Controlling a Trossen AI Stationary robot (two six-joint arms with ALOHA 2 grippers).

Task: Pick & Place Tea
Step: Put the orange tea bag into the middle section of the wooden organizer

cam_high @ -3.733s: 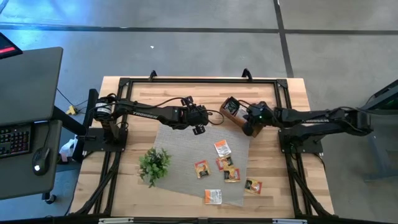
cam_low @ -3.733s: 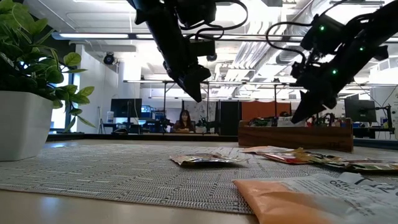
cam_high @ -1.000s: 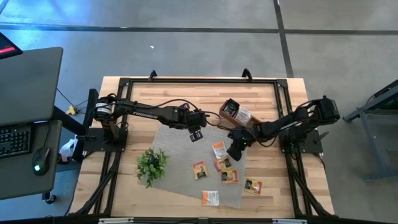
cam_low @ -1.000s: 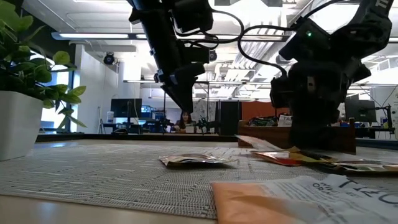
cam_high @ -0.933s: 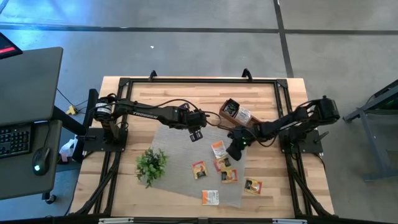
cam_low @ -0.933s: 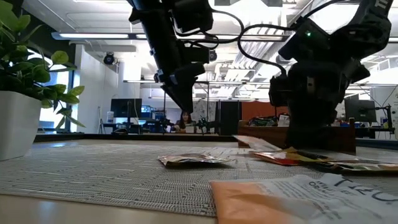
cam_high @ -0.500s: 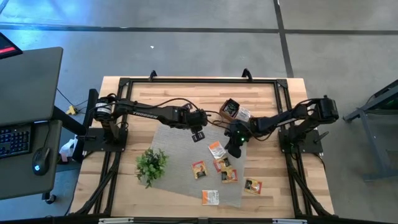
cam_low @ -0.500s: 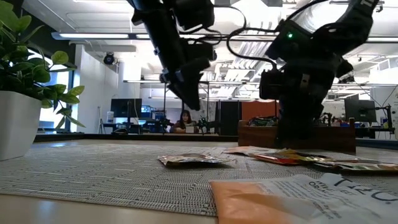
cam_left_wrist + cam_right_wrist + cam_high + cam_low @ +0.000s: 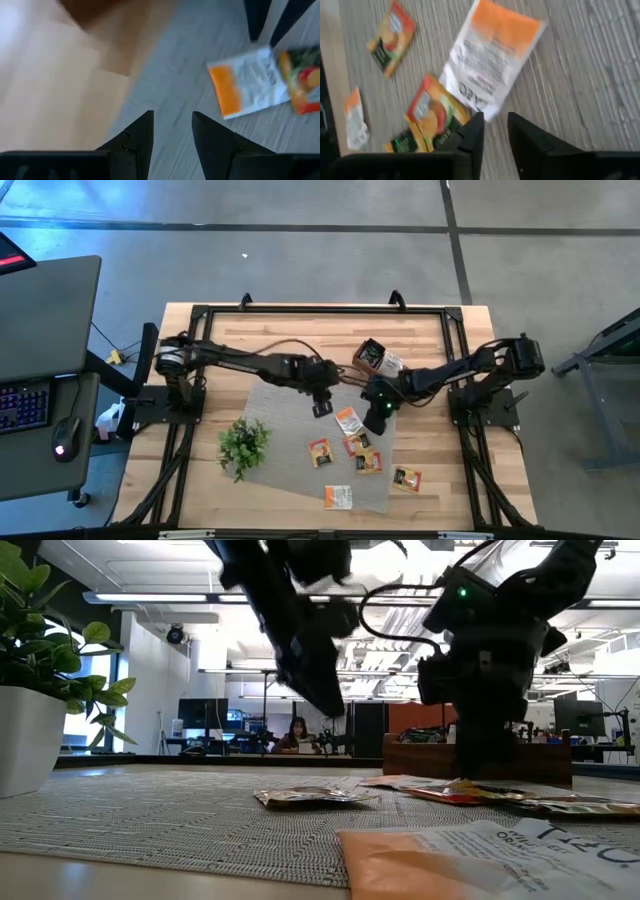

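On the grey mat [image 9: 290,435] you see the tea sachets [image 9: 352,447] lying flat in a loose bunch, near the wooden box [image 9: 372,360]. Your right gripper [image 9: 377,415] hangs just over the top orange-and-white sachet [image 9: 492,52], fingers a little apart and empty. Your left gripper [image 9: 321,407] hovers beside it, fingers a little apart too. The plant [image 9: 244,445] sits well apart.
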